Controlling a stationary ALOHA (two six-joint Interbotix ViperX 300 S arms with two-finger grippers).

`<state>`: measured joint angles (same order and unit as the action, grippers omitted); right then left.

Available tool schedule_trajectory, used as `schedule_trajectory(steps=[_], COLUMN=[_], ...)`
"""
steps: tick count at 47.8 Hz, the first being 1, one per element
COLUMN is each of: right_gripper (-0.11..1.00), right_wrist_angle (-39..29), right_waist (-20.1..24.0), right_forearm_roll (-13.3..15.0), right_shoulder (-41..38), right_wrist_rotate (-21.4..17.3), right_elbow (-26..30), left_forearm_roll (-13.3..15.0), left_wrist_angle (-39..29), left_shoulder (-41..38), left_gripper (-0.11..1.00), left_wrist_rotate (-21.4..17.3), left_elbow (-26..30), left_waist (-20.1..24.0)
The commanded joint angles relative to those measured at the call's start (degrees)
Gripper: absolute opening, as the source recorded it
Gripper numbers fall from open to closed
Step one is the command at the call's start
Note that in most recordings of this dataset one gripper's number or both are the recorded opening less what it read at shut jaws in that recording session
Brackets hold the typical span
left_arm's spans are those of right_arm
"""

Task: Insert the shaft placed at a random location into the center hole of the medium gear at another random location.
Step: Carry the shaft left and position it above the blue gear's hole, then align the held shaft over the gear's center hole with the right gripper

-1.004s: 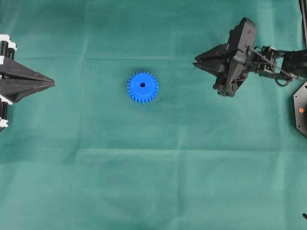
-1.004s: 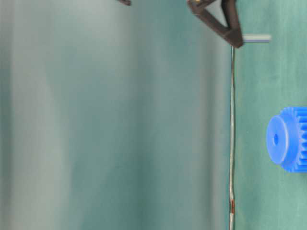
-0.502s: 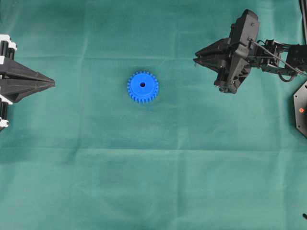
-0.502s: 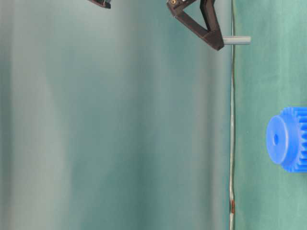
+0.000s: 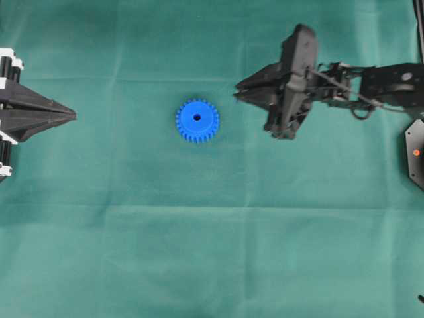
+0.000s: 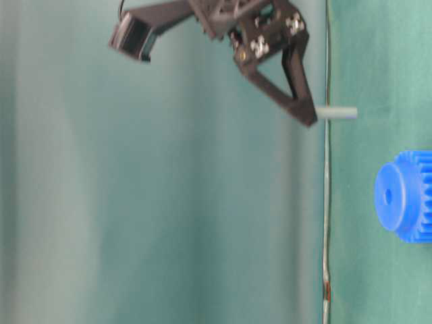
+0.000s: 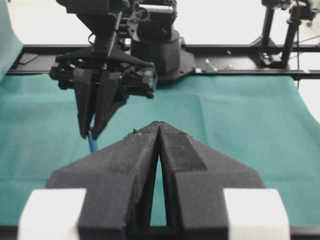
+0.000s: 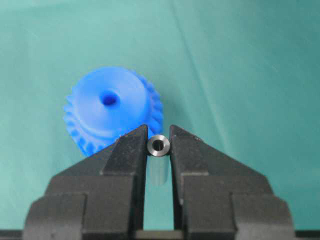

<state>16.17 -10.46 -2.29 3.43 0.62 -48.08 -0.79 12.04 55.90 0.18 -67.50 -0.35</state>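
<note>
The blue medium gear (image 5: 197,120) lies flat on the green cloth, its dark center hole (image 5: 197,117) facing up; it also shows in the right wrist view (image 8: 111,109) and the table-level view (image 6: 405,196). My right gripper (image 5: 237,93) is shut on the silvery shaft (image 8: 159,145), holding it above the cloth to the right of the gear. The shaft (image 6: 336,113) sticks out of the fingertips toward the cloth. My left gripper (image 5: 71,115) is shut and empty at the left edge, far from the gear.
A black base plate (image 5: 416,151) with a red dot sits at the right edge. In the left wrist view the right arm's base (image 7: 160,47) and a black frame rail (image 7: 240,48) stand behind the cloth.
My right gripper has moved left toward the gear with the shaft in it. The gear and the left gripper have not moved.
</note>
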Motion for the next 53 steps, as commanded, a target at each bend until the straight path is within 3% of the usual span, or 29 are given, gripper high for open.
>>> schedule_trajectory(steps=[1,23,53], right_gripper=[0.13,0.13,0.13], right_wrist_angle=[0.9,0.5,0.9], right_waist=[1.1,3.9,4.0], right_forearm_roll=[-0.3,-0.2,-0.4], right_shoulder=[-2.1,-10.0,-12.9], right_wrist_rotate=[-0.8,-0.8,-0.8], right_elbow=[4.6,13.8,13.8], left_forearm_roll=[-0.2,-0.1,-0.2], left_wrist_angle=[0.2,0.3,0.2], left_shoulder=[-0.3,-0.3,-0.3], left_gripper=[0.00,0.00,0.00], left_wrist_rotate=[0.1,0.1,0.1], left_elbow=[1.5,1.5,1.5], left_waist=[0.1,0.1,0.1])
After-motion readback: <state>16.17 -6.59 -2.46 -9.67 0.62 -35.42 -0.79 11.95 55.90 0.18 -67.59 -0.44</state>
